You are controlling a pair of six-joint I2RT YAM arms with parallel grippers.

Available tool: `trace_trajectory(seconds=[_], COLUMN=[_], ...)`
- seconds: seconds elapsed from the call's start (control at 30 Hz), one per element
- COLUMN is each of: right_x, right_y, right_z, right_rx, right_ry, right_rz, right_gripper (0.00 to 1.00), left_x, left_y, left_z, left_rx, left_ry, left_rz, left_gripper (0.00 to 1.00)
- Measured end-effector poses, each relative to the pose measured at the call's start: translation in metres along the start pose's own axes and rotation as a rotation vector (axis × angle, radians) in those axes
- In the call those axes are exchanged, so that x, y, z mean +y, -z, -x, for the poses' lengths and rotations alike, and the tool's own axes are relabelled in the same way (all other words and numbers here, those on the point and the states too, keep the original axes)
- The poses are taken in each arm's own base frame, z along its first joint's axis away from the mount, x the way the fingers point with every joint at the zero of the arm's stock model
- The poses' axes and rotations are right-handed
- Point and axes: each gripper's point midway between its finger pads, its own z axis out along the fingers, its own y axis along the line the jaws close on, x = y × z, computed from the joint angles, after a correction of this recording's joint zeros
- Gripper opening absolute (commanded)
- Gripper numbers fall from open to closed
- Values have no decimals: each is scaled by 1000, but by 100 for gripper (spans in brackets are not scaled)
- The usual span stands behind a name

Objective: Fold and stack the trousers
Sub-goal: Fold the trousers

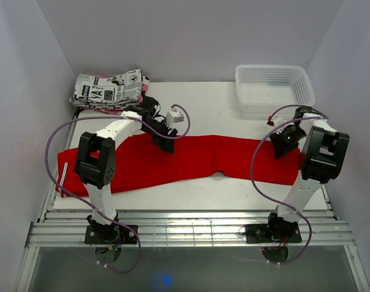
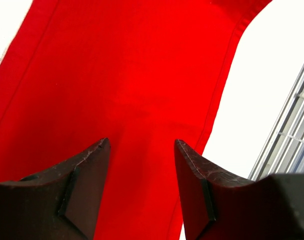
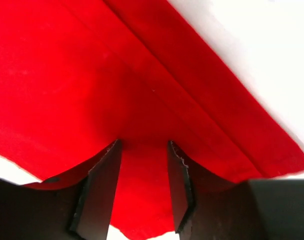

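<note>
Left gripper (image 2: 142, 145) and right gripper (image 3: 144, 145) over the trousers (image 1: 197, 158)
Both stand spread apart, gripping nothing (the trousers lie flat).

The left arm (image 1: 112, 131) covers part of the trousers (image 1: 197, 157); the 2 wrist views crop them.
</note>
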Motion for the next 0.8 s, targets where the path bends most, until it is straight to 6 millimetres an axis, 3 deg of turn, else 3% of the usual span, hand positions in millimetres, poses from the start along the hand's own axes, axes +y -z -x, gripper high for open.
trace_trajectory(seconds=[0.13,0.27,0.43,0.53,0.63,0.8], right_x=[-6,-8,6,19,15,-21], right_y=[-3,4,20,29,47,85], right_z=[-10,-36,-94,-115,-105,-69], right_rx=[19,52,141,178,157,76], right_ry=[31,76,47,11,14,90], right_rz=[-59,-130,-134,-80,-71,-181], right_gripper=[45,43,43,44,44,46], left_x=[-2,-5,-12,-22,-24,-24], left_y=[0,-1,-10,-9,-3,-2], left_z=[-4,-18,-72,-104,-114,-114], left_rx=[13,51,178,246,269,272], left_ry=[-5,-25,-35,-38,-74,-84], left_rz=[-8,-27,-49,-70,-49,-49], left_gripper=[64,64,63,62,61,61])
